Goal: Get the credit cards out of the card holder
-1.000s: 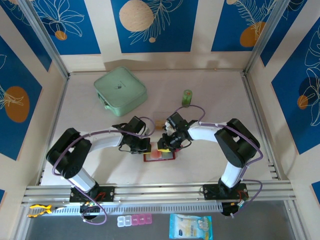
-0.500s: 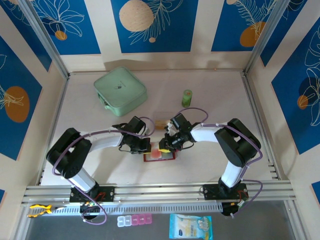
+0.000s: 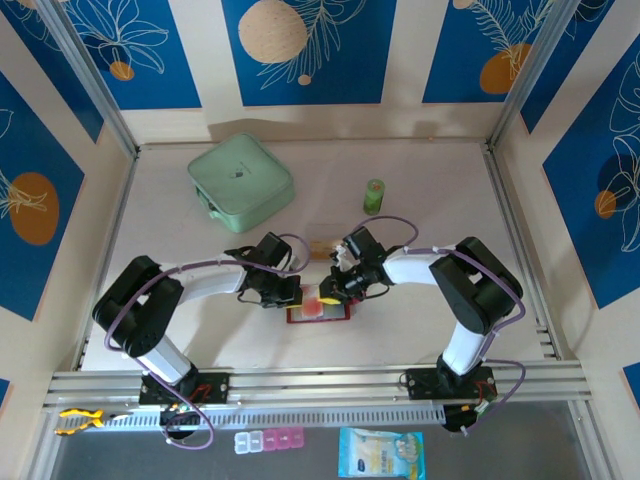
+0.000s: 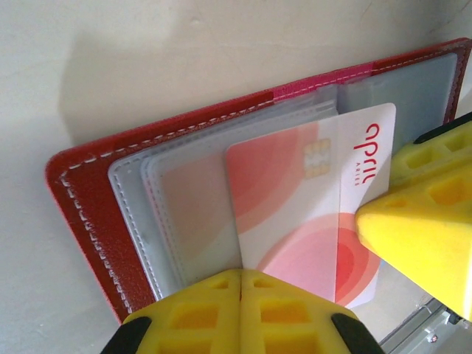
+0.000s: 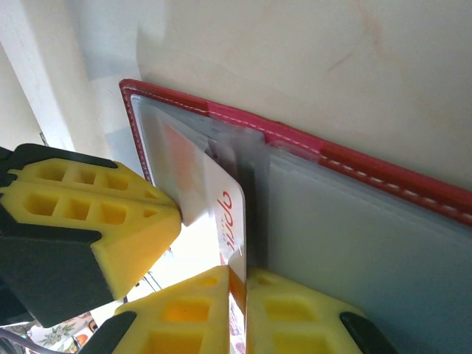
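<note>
The dark red card holder (image 3: pixel 318 319) lies open on the table between both arms. In the left wrist view its red cover (image 4: pixel 81 199) frames pale clear sleeves, and a white-and-red credit card (image 4: pixel 295 192) sticks partly out of one sleeve. My left gripper (image 4: pixel 241 276) is shut, its yellow tips together and resting on the sleeves at the card's near edge. My right gripper (image 5: pixel 247 274) is closing on the credit card (image 5: pixel 225 210), whose thin edge stands between its two fingertips. The holder's red rim (image 5: pixel 354 166) runs across behind. In the top view the left gripper (image 3: pixel 288 296) and right gripper (image 3: pixel 330 291) flank the holder.
A mint-green square case (image 3: pixel 241 178) sits at the back left, a small green bottle (image 3: pixel 375 195) at the back middle. A tan flat thing (image 3: pixel 322 247) lies just behind the grippers. A pill box (image 3: pixel 268 440) and a packet (image 3: pixel 381 452) lie in front of the rail.
The right gripper's jaws are closing onto the card's edge and the gripper has turned slightly over the holder. The left arm has stayed still.
</note>
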Controlling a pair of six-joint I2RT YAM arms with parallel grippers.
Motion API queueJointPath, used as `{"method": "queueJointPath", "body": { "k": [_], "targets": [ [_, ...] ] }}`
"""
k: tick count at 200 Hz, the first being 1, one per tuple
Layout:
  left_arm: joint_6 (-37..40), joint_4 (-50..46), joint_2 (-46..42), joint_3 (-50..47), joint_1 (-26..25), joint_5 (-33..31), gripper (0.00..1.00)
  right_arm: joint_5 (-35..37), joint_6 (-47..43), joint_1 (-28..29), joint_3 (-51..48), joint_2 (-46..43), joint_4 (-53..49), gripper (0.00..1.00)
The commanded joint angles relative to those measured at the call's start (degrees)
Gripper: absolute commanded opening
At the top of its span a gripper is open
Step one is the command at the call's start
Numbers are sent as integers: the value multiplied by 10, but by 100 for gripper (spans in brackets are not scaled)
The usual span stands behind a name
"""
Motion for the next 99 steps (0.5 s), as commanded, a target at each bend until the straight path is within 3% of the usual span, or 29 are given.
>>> {"method": "queueJointPath", "body": {
  "k": [1, 99],
  "targets": [
    [1, -27, 11, 5, -4, -10, 0, 3, -14, -11, -9, -30, -28, 11],
    [-3, -20, 0, 8, -4, -8, 0, 47, -87, -19, 43, -92, -168, 8]
  ]
}}
